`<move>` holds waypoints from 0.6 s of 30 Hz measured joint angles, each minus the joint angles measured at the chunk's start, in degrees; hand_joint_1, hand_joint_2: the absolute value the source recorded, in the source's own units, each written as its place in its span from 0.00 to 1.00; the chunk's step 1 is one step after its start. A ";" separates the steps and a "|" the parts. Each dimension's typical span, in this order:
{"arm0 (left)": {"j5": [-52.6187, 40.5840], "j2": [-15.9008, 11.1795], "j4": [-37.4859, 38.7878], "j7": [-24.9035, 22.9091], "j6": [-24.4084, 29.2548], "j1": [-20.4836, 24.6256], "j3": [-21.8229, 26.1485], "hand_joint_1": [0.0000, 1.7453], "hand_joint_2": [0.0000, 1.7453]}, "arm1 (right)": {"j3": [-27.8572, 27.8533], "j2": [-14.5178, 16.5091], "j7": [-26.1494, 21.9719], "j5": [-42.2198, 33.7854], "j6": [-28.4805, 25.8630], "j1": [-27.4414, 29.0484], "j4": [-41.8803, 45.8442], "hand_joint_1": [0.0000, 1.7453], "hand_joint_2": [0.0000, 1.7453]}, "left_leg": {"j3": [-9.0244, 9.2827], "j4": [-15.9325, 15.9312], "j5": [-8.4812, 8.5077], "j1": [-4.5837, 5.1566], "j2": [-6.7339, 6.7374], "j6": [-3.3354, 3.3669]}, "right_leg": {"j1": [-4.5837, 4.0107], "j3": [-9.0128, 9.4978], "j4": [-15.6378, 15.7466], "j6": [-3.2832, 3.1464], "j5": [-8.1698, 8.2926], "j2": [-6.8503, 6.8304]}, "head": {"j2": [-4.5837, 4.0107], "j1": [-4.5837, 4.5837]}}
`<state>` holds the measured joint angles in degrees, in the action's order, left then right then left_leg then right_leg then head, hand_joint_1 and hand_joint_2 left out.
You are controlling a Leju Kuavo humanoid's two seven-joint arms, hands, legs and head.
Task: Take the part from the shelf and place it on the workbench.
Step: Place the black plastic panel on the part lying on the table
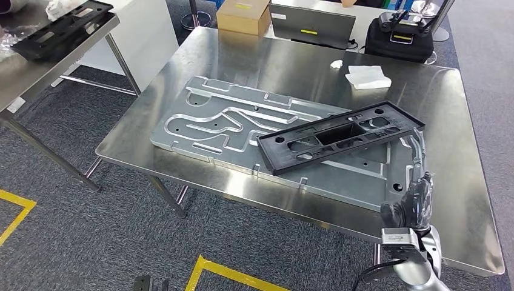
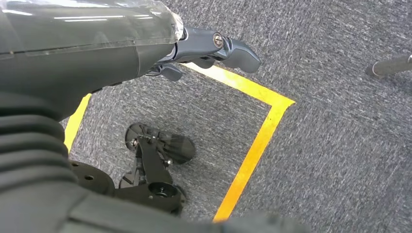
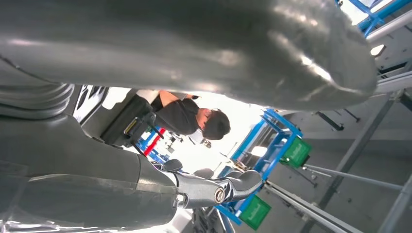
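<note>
1. Part [image 1: 339,137], black plastic panel with cutouts, lies flat and diagonal on the grey machined metal plate [image 1: 242,121]; its right end reaches past the plate edge toward the right hand.
2. Plate sits on the steel surface [image 1: 291,66], roughly centre-left, part covering its right portion.
3. Right hand [image 1: 417,197] is over the surface's near right area, just beside the part's right end; fingers [image 1: 418,154] point up toward that end. Contact with the part: cannot tell. Right wrist view shows the thumb [image 3: 233,187] extended with nothing in it and the fingers apart.
4. Left hand [image 2: 145,53] hangs low over grey carpet [image 2: 340,145] with yellow floor tape [image 2: 252,155]; fingers [image 2: 228,48] loosely extended, holding nothing.
5. White cloth [image 1: 368,77] and a small white scrap [image 1: 336,63] lie on the far side of the surface, well apart from the part.
6. Beyond the far edge: cardboard box [image 1: 243,16], grey case [image 1: 312,23], black device [image 1: 400,36].
7. Second surface [image 1: 36,66] at far left carries another black panel [image 1: 60,27].
8. Person [image 3: 189,116] in dark top visible in right wrist view, near blue racking [image 3: 272,141].
</note>
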<state>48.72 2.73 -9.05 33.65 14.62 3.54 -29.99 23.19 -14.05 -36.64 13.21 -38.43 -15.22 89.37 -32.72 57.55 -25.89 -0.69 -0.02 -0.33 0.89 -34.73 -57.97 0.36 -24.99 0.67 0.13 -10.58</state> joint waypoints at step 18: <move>-0.34 0.25 0.00 -0.81 -0.96 -0.17 0.01 0.00 0.00 | -5.18 -0.84 1.74 3.21 -1.06 10.34 5.55 0.00 0.00 | 0.57 -0.55 0.88 -1.06 0.67 1.11 | 1.57 -1.47 -8.38 3.27 -3.78 -0.63 | -0.01 0.01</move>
<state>48.39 2.98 -9.05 32.83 13.66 3.38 -29.99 18.01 -14.88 -34.90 16.42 -39.49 -4.88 94.91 -32.15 56.99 -25.02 -1.75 0.65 0.79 2.46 -36.20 -66.35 3.63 -28.77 0.04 0.13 -10.57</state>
